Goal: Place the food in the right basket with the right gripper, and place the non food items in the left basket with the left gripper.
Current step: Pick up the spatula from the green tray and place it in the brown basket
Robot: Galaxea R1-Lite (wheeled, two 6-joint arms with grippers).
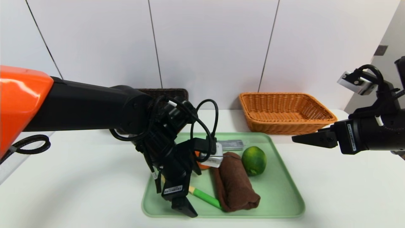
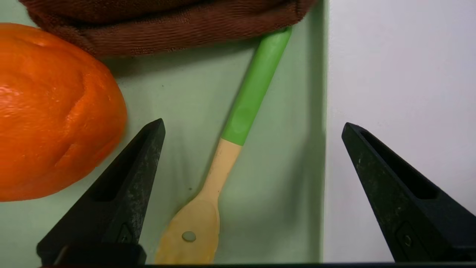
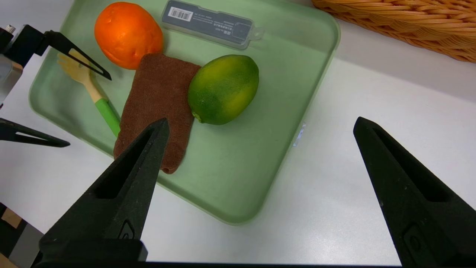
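Here the left gripper (image 2: 253, 126) hangs wide open and empty over the spoon (image 2: 238, 123); one finger straddles the tray (image 2: 319, 74) rim and may snag it; the right gripper (image 3: 260, 126) waits open.

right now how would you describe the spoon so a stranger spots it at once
Find the green tray on the white table. At its near left corner, under the open left claw, lies the spoon, beside the rolled brown towel. It alone is long and thin: pale wooden bowl, bright green handle.

One tray (image 1: 284, 193), two baskets (image 1: 284, 110), orange (image 3: 128, 33), lime (image 3: 223, 89), towel (image 1: 234, 183), spoon (image 2: 238, 123), probably one case (image 3: 212, 24).
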